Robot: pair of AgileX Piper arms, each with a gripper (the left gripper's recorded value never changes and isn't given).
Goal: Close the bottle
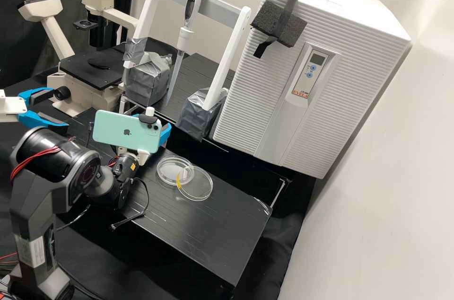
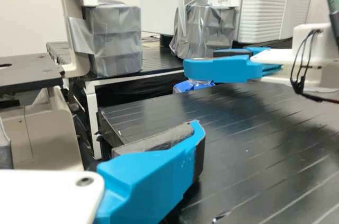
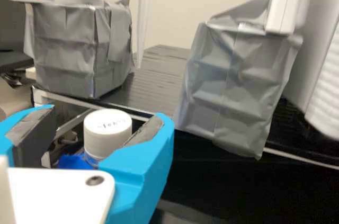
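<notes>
- High view: your left gripper hangs spread and empty; your right gripper is at the white cap.
- Left wrist view: the blue bottle stands on the bench under that right gripper.
- Right wrist view: the fingers flank the seated cap with a gap on one side; tightening probably remains.

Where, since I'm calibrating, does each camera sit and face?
High: off the arms, looks down on the bench; shows right arm, left gripper.
Left wrist: on that arm, faces across the bench; own finger shows.
Right wrist: on that arm, faces the cap; own fingers flank it.
Shared: both wrist views show the right gripper at the bottle.
</notes>
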